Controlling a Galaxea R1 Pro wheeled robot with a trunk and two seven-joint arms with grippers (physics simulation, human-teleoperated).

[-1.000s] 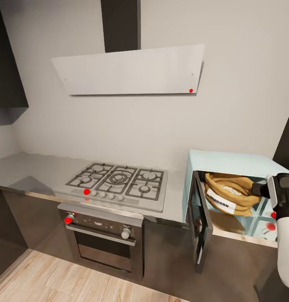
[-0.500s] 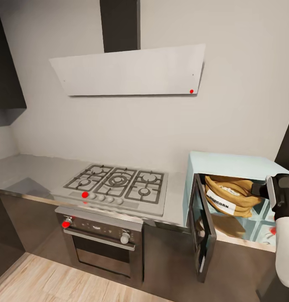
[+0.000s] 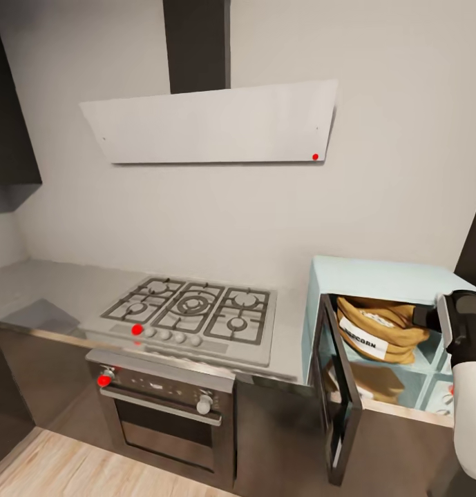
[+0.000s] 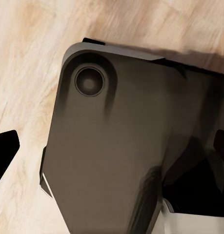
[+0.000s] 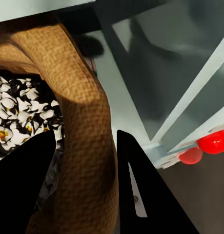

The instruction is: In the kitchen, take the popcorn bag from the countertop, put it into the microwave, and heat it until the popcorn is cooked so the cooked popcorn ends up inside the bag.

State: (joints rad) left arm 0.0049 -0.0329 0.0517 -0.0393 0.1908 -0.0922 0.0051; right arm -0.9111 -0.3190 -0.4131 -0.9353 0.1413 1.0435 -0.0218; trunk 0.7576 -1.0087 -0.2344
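Grey steel countertop [image 3: 51, 290] runs under the whole scene and carries the microwave [image 3: 376, 276], the largest task item near the working arm. Its pale mint body stands directly ahead of the right gripper [image 5: 85, 195], which reaches in from the robot's right. The dark glass door [image 3: 338, 393] hangs open, swung out toward the robot on the far side of the cavity from that gripper.

Inside the cavity sits the popcorn bag [image 3: 379, 331], tan and crumpled, white label facing the robot. It lies immediately in front of the right gripper; its long axis runs roughly across the cavity, away from the gripper toward the door hinge side. In the right wrist view the rolled brown rim of the bag [image 5: 87, 146] passes straight between the two black fingers [image 5: 146, 195], with white popped-looking kernels [image 5: 19, 117] visible inside the mouth. The fingers stand either side of that rim, pinching it or very nearly so; whether the pads bear on the paper I cannot tell.

The left gripper [image 4: 112, 146] points down at the wood floor [image 4: 29, 58] beside the robot's dark base, well apart from the microwave; its finger spacing cannot be judged.

Assessment: the right arm is by far the nearer. The coming move turns on closing that gripper on the rim and drawing the bag out of the cavity.
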